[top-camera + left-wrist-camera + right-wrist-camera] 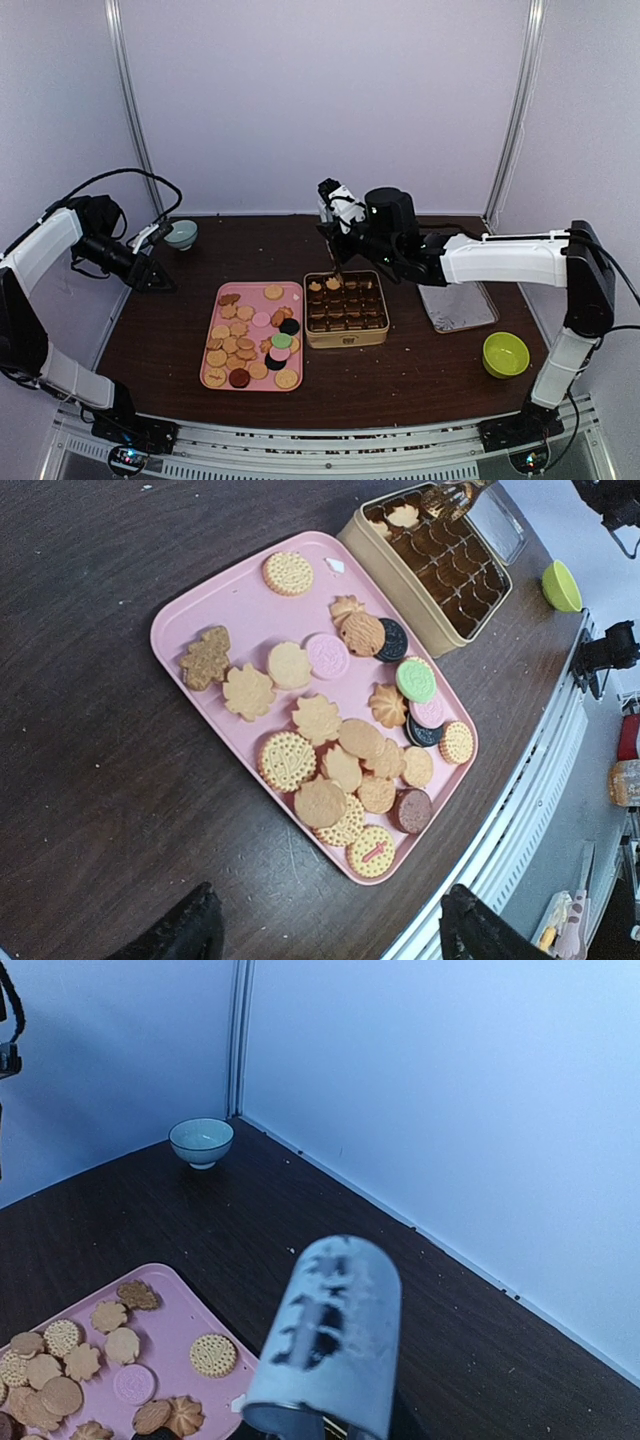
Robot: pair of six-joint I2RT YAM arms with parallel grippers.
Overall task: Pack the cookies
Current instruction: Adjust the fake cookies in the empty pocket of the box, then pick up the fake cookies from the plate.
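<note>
Many cookies point(250, 335) lie on a pink tray point(218, 300): tan round and flower-shaped ones, a few dark, pink and green. They also show in the left wrist view point(330, 735) and the right wrist view point(80, 1360). A gold tin point(345, 340) with compartments stands right of the tray, with two tan cookies point(324, 285) in its far-left cells. My right gripper point(342, 228) is shut on metal tongs point(330, 1335), whose tips point(335, 268) hang over the tin's far-left corner. My left gripper point(152, 275) is open and empty, well above the table left of the tray.
A pale blue bowl point(181, 234) stands at the back left. A flat metal lid point(458, 305) lies right of the tin. A green bowl point(505, 353) stands at the front right. The table's front edge and rail point(540, 780) run close to the tray.
</note>
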